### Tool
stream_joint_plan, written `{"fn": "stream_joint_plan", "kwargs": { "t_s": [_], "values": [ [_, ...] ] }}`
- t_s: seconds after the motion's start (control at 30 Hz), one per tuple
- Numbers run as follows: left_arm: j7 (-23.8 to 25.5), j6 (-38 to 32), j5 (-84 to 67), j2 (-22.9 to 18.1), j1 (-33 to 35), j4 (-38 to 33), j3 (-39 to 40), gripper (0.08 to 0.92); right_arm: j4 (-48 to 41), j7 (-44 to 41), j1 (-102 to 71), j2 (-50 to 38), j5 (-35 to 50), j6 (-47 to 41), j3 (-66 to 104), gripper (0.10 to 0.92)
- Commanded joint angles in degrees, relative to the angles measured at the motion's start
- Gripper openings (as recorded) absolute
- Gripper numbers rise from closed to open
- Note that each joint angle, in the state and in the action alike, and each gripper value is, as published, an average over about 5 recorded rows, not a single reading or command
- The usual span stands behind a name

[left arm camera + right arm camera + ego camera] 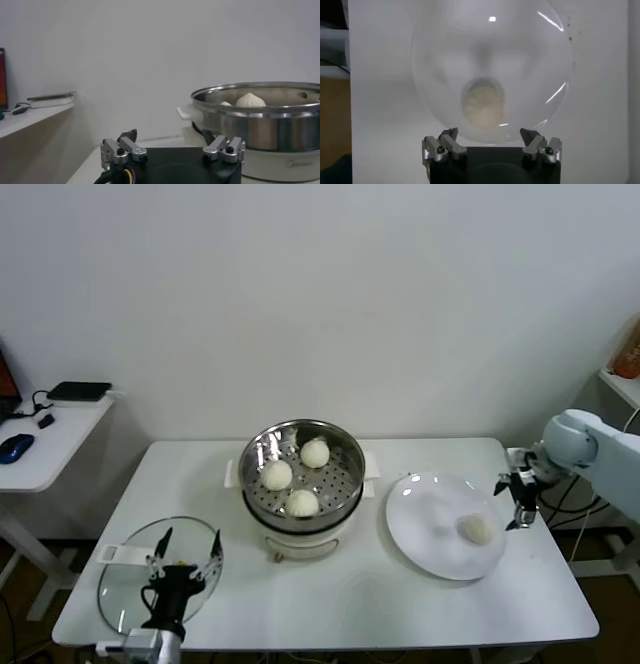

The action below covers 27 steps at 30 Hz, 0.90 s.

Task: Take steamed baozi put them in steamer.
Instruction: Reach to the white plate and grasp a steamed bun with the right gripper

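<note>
Head view: 3 steamed baozi (302, 502) sitting domes-up in the steamer (255, 446), a round steel basket on a white pot base at the middle of the white table (340, 594); round, so no long axis to name. 1 more baozi (477, 529) lying on the white plate (425, 529) to the steamer's right, toward the plate's right edge. Right gripper (518, 502) hanging just beyond the plate's right rim, near that bun but apart from it, fingers spread and holding nothing. Left gripper (184, 556) parked over the glass lid (120, 579) at the table's near-left corner, fingers wide apart, empty.

Left wrist view: left gripper (172, 150) with jaws open; steamer wall (260, 130) close ahead, 2 baozi tops (250, 100) peeking above the rim.

Right wrist view: right gripper (491, 147) with jaws open over the plate (540, 65); the single baozi (482, 105) just ahead of the fingertips, untouched.
</note>
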Motion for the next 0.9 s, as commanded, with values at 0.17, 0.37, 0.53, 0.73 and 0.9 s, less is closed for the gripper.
{"fn": "stream_joint_plan", "kwargs": {
  "t_s": [0.17, 0.37, 0.53, 0.73, 0.9],
  "values": [
    [-0.07, -0.08, 0.2, -0.1, 0.06, 0.56, -0.04, 0.823, -5.12, 1.64, -9.26, 4.84, -3.62, -0.39, 6.63, 0.823],
    [-0.1, -0.11, 0.33, -0.13, 0.07, 0.82, 0.04, 0.823, -6.09, 1.98, -9.65, 6.13, -4.14, -0.32, 7.19, 0.823],
    [-0.13, -0.16, 0.45, -0.18, 0.1, 0.89, 0.03, 0.823, -7.71, 1.9, -9.69, 7.15, -5.12, 0.05, 7.55, 0.823],
    [-0.15, -0.25, 0.43, -0.19, 0.18, 0.98, -0.07, 0.823, -9.18, 1.64, -9.89, 8.51, -5.88, 0.3, 7.77, 0.823],
    [-0.15, -0.24, 0.38, -0.17, 0.11, 0.97, -0.2, 0.823, -9.53, 1.21, -10.31, 9.1, -6.32, 0.38, 8.37, 0.823]
  ]
}}
